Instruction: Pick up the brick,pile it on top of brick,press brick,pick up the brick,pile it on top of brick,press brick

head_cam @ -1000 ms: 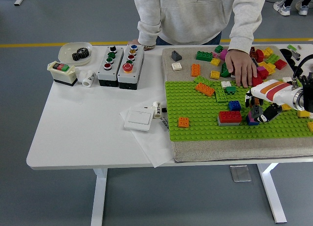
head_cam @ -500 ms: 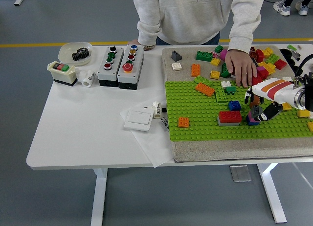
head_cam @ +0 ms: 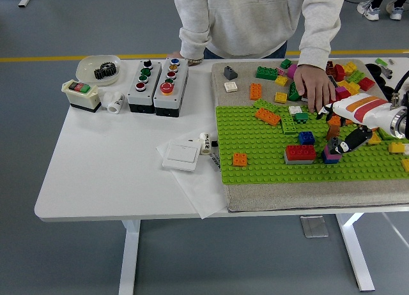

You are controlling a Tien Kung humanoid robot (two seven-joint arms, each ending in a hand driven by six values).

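My right hand (head_cam: 342, 136), white with orange stripes, hovers over the right part of the green baseplate (head_cam: 262, 148). Its fingers are relaxed and spread, with the thumb (head_cam: 353, 140) pointing down-left. Just below it stands a small stack (head_cam: 330, 156) of a grey brick on a pink one on a blue one. An orange brick (head_cam: 333, 124) shows right by the fingertips; whether they touch it I cannot tell. A red brick on a grey one (head_cam: 300, 154) stands left of the stack, with a blue brick (head_cam: 307, 137) behind it. The left arm is out of view.
A person stands at the far side with one hand (head_cam: 314, 87) resting on loose bricks on the mat (head_cam: 287, 196). More bricks (head_cam: 353, 75) lie at the back right. Button boxes (head_cam: 158, 84), a wall switch (head_cam: 181, 156) and a bowl with a gear (head_cam: 99, 68) sit left.
My right hand has risen and drawn back to the right, off the grey, pink and blue stack. The orange brick now shows beneath it. The person's hand stays on the bricks.
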